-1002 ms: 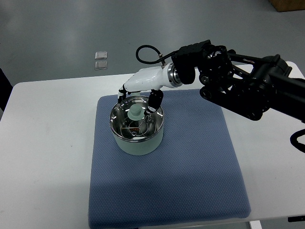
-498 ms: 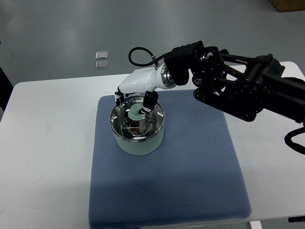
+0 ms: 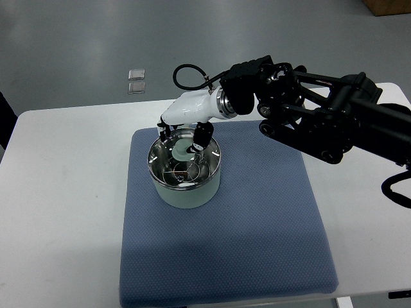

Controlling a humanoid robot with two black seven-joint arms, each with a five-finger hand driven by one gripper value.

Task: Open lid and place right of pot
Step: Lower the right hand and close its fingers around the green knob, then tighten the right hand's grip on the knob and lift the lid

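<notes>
Now | right robot hand fingers around lid knob | pot on mat

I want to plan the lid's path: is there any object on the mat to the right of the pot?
Nothing visible: the blue mat right of the pot is bare. The lid is still on, right robot hand at its knob.

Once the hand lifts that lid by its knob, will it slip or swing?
The lid looks like rigid glass with a metal rim, so probably stiff and breakable. Its small rounded knob may slip or let the lid tilt in the right hand.
</notes>
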